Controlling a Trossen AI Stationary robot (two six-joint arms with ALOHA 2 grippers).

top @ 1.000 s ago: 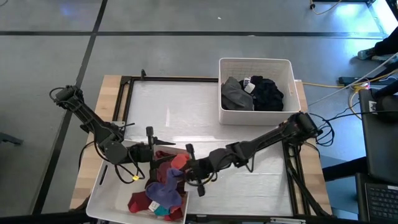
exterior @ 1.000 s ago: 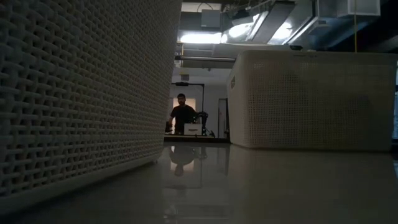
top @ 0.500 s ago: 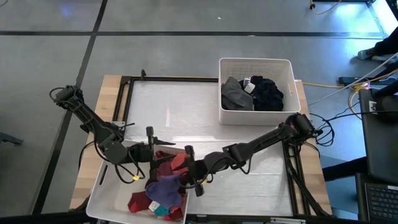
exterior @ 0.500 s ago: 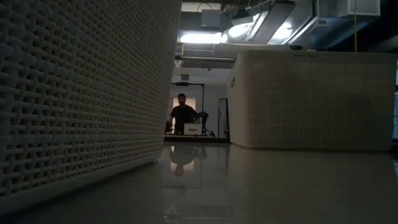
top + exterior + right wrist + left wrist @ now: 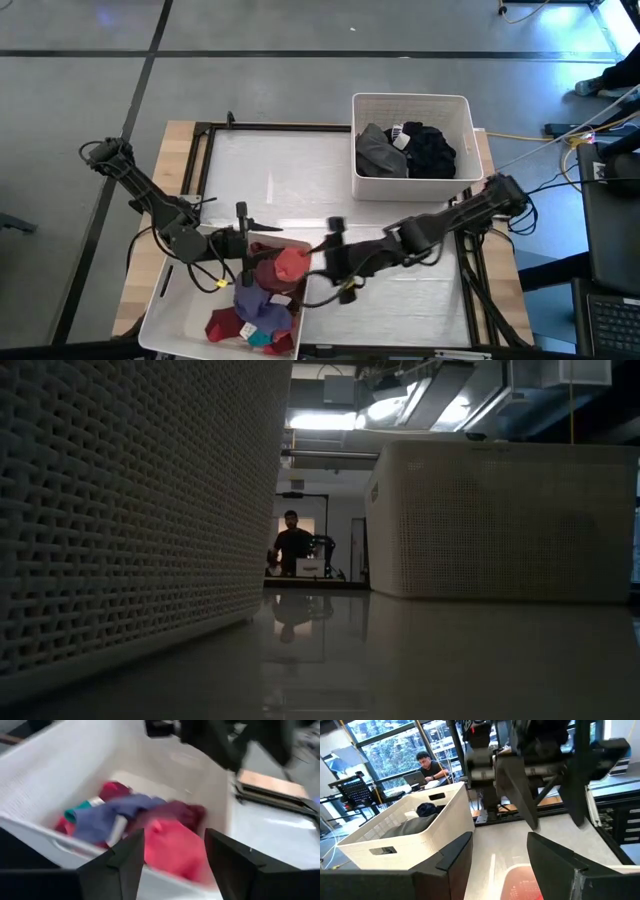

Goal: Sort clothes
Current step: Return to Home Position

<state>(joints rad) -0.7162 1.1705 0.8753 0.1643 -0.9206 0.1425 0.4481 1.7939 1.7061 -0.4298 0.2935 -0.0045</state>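
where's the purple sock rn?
High view: the purple sock lies in the white bin at the table's lower-left corner, on the left arm's side, in the pile between the red garment and a teal piece.

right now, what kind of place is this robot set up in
Probably a robotics lab or workshop in an office-like building: bare grey floor all around the table, a person by big windows, and open ducts with strip lights overhead.
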